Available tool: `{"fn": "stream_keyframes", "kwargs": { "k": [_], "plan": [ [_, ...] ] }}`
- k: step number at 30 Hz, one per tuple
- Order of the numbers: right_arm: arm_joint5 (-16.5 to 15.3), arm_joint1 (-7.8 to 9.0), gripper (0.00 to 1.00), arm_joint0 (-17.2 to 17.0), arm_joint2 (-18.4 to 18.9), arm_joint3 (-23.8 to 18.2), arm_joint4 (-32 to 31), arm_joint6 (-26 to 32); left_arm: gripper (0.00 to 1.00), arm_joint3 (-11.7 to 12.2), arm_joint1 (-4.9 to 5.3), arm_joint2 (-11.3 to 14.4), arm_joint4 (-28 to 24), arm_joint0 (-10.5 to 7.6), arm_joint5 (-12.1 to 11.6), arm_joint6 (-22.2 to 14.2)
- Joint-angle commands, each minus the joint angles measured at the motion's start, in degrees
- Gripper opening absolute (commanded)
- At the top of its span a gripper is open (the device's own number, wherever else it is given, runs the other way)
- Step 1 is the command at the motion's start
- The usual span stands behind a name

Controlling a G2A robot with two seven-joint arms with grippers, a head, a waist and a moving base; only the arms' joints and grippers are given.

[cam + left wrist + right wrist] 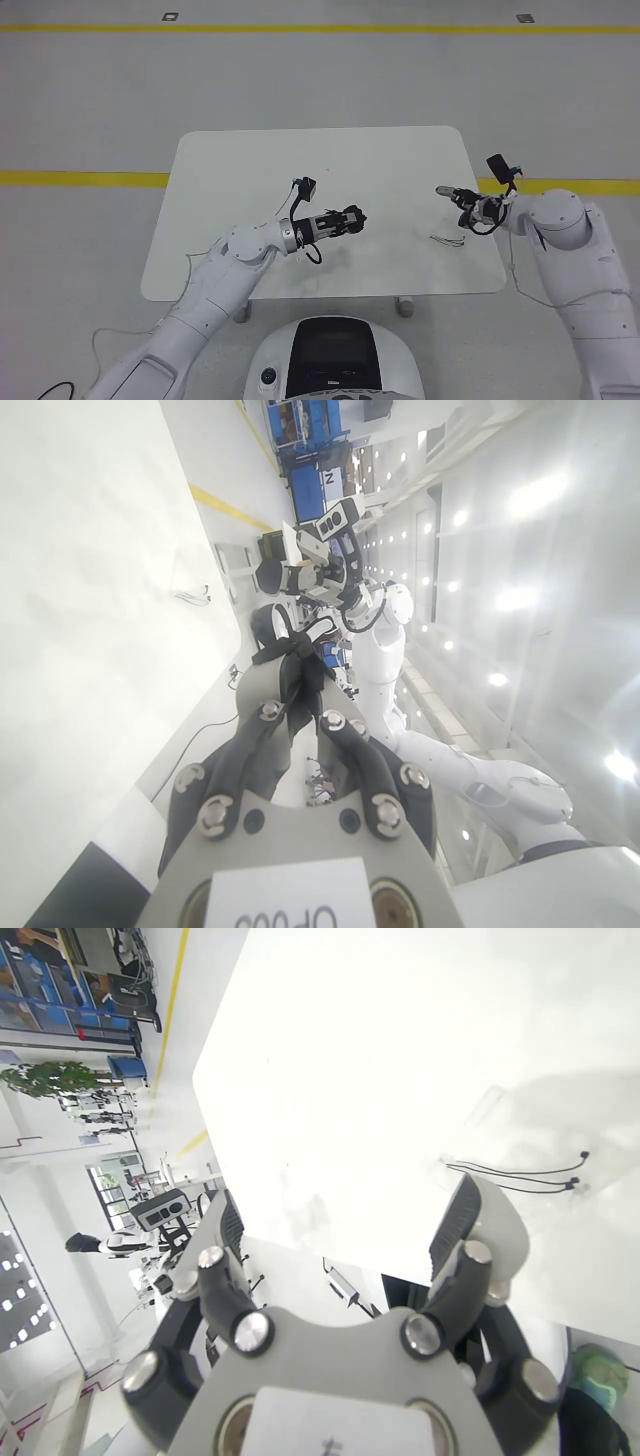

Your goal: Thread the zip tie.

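Note:
My left gripper [352,218] hovers over the middle of the white table [300,160], shut on a bulky black object whose end sticks out past the fingertips. Three thin black zip ties [447,240] lie near the table's right edge; they also show in the left wrist view as loose ties [192,596] and in the right wrist view as ties [525,1178] on what looks like a clear plastic sheet. My right gripper [448,191] is held above the table's right side, beyond those ties, open [345,1218] with nothing between its fingers.
The table top [350,1053] is bare apart from the loose ties. Its right edge [490,220] runs just under the right arm. Grey floor with yellow lines [80,178] surrounds the table.

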Motion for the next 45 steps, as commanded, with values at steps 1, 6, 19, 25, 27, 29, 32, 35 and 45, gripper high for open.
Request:
{"fn": "stream_keyframes", "kwargs": {
  "k": [1, 6, 19, 25, 27, 29, 32, 35, 45],
  "plan": [
    [0.2, 0.32, 1.0, -0.1, 0.2, -0.9, -3.2, 0.9, 0.0, 0.0, 0.0, 0.0, 0.0, 0.0, 0.0, 0.0],
    [0.2, 0.43, 1.0, 2.4, -0.1, -0.4, -9.2, 7.2, 0.0, 0.0, 0.0, 0.0, 0.0, 0.0, 0.0, 0.0],
    [0.2, -5.09, 1.0, 13.6, -4.7, 9.0, -29.4, 20.0, 0.0, 0.0, 0.0, 0.0, 0.0, 0.0, 0.0, 0.0],
    [0.2, -9.19, 1.0, 13.7, 0.4, 12.9, -36.7, 20.0, 0.0, 0.0, 0.0, 0.0, 0.0, 0.0, 0.0, 0.0],
    [0.2, -10.87, 1.0, 12.6, 3.2, 12.2, -38.1, 20.0, 0.0, 0.0, 0.0, 0.0, 0.0, 0.0, 0.0, 0.0],
    [0.2, -12.92, 1.0, 10.3, 6.8, 10.4, -39.2, 20.0, 0.0, 0.0, 0.0, 0.0, 0.0, 0.0, 0.0, 0.0],
    [0.2, -13.79, 1.0, 9.4, 8.3, 9.4, -40.1, 20.0, 0.0, 0.0, 0.0, 0.0, 0.0, 0.0, 0.0, 0.0],
    [0.2, -13.79, 1.0, 9.4, 8.3, 9.4, -40.1, 20.0, 0.0, 0.0, 0.0, 0.0, 0.0, 0.0, 0.0, 0.0],
    [0.2, -13.61, 1.0, 7.6, 5.8, 6.9, -44.9, 20.0, 0.0, 0.0, 0.0, 0.0, 0.0, 0.0, 0.0, 0.0]
  ]
}}
